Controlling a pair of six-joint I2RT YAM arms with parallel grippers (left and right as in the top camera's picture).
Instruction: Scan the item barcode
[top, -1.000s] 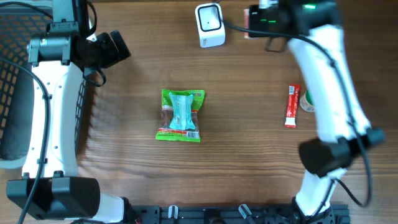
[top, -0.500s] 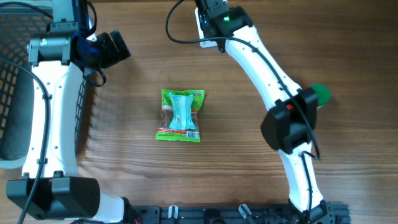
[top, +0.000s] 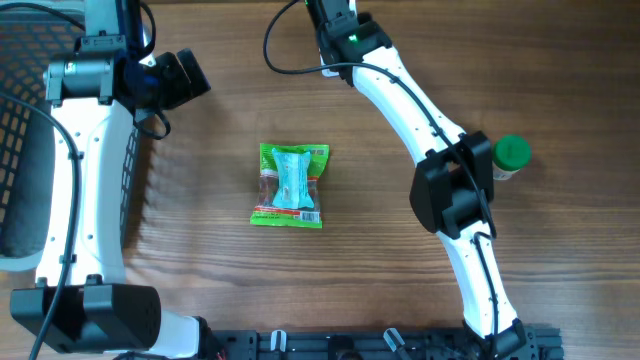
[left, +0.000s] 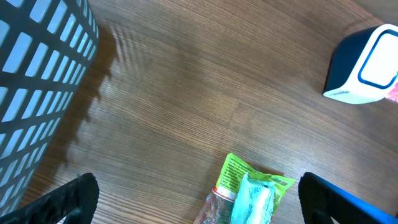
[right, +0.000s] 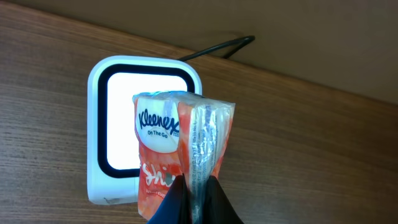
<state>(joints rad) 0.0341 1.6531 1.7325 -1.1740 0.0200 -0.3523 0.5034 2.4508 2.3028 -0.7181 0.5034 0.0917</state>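
Wood-grain table (top: 200, 290) bears scanner (left: 367, 62), green packet (top: 290, 186); right tool (right: 199, 200) pinches tissue pack (right: 181, 140).

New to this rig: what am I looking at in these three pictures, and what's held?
Two white robot arms at a wooden table. One picture looks down from above; the others come from a camera on each wrist. On the table: a green snack packet, a green-capped bottle, a white barcode scanner, with a black mesh basket at left. The right gripper is shut on a Kleenex tissue pack in front of the scanner. The left gripper is open and empty.
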